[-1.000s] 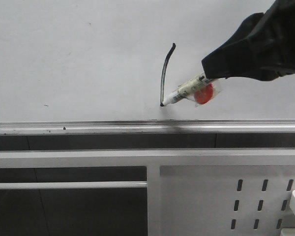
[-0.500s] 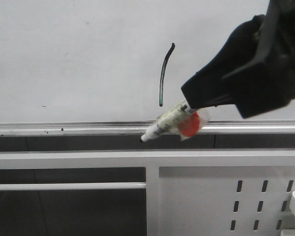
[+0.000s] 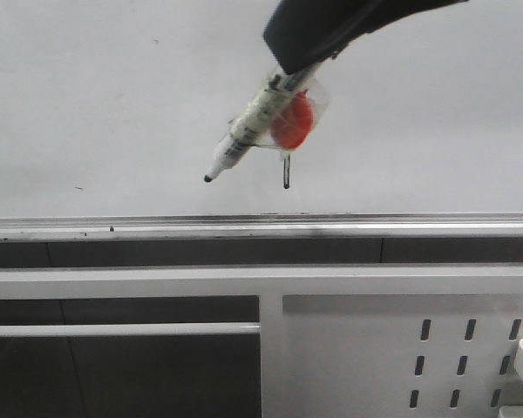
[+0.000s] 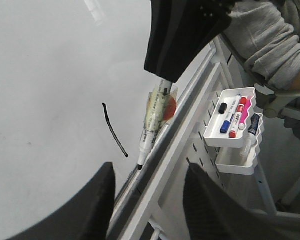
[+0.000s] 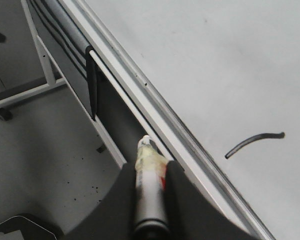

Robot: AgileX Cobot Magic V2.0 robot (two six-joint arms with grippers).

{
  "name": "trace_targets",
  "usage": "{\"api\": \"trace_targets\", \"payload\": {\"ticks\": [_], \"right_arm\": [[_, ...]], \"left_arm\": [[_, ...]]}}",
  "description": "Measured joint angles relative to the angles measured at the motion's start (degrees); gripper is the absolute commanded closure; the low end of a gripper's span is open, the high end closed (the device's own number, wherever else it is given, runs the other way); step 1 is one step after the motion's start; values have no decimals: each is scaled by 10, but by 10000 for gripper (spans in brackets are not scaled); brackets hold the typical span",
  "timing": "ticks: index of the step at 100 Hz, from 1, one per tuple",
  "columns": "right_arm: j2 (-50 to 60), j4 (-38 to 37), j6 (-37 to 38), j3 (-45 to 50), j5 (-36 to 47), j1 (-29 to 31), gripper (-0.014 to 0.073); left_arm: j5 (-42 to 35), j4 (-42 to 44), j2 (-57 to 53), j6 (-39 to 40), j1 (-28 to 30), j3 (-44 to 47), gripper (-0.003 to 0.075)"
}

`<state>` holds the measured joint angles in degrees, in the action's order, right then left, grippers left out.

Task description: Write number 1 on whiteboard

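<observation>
Closest to me is the right gripper (image 5: 150, 187), its two dark fingers clamped tight on the barrel of the white marker pen (image 5: 149, 182), which sticks out past the fingertips with its black nib bare. From the front the pen (image 3: 248, 131) slants down and away from the claw, a red disc (image 3: 291, 120) in clear wrap taped to its side. The left gripper (image 4: 147, 200) hangs with its jaws spread and nothing between them.

Past the nib, the silver rail (image 3: 261, 225) runs under the whiteboard (image 3: 113, 87). On the board, beyond the pen, sits the number 1 (image 4: 114, 131), a thin black stroke, slightly curved; in the front view only its lower end (image 3: 286, 174) shows, the rest hidden behind the pen and claw.

The stroke looks finished to me, so the danger now is spoiling it. The uncapped tip is drawn back well clear of the board, but a drift all the way to the surface would leave a stray dot or line beside the digit. A sweep across the stroke could smear it. The taped disc could also catch the rail.
</observation>
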<state>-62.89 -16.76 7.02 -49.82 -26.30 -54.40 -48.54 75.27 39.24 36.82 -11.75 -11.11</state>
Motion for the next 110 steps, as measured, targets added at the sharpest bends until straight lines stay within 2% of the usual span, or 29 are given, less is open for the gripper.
{"api": "trace_targets", "payload": {"ticks": [36,60,83,110], "right_arm": [[-43,0,-2,-38,-13,-14,664],[-43,0,-2,-38,-13,-14,664],[-43,0,-2,-38,-13,-14,664],[-43,0,-3,-38,-9,-15,664]], "left_arm": [[0,1,123,1,-4,-38,427],[25,-12,203,3,-87,-89,427],[98,-101,233,-37,-165,-99,427],[124,-184,266,-106,-180,-102,427]]}}
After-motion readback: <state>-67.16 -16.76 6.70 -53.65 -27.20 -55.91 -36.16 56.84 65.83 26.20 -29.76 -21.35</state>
